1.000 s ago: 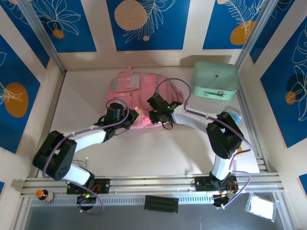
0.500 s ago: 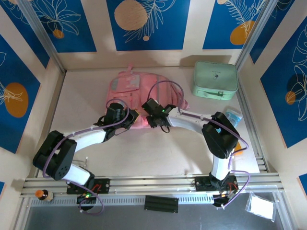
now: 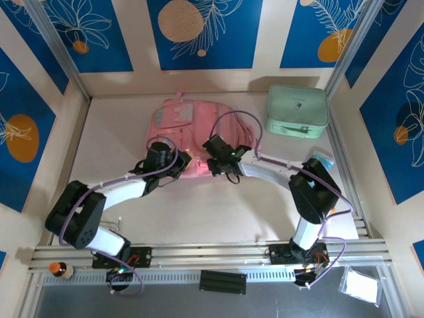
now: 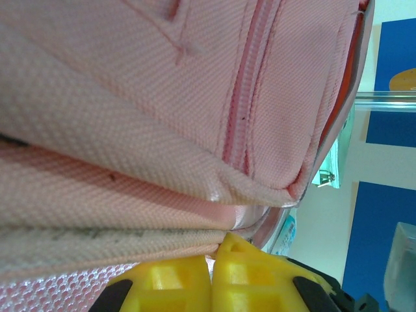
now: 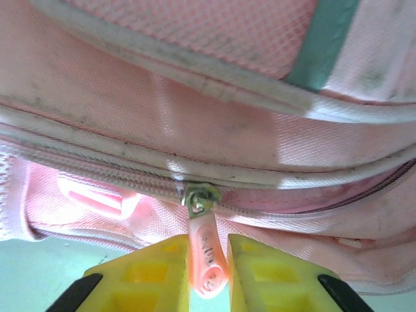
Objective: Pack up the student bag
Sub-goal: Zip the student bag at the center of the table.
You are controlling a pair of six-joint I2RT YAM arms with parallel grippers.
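The student bag (image 3: pixel 192 126) is a soft pink backpack lying flat at the back middle of the table. My left gripper (image 3: pixel 180 164) sits at its near edge; in the left wrist view its yellow fingers (image 4: pixel 169 283) meet on a fold of the bag's fabric (image 4: pixel 130 84). My right gripper (image 3: pixel 214 165) is just to the right on the same edge. In the right wrist view the bag's pink zipper pull (image 5: pixel 207 250) hangs from a metal slider (image 5: pixel 200 195) on a closed-looking zip, with the right gripper (image 5: pixel 208 260) part open around the pull.
A mint green hard case (image 3: pixel 297 110) stands at the back right. A blue packet (image 3: pixel 322 159) lies by the right rail. On the near ledge are a small bottle (image 3: pixel 58 269), a black block (image 3: pixel 222 281) and a clear pouch (image 3: pixel 361 286).
The right gripper slid a little left along the bag's near edge, then came back to the right. The left arm has stayed put.
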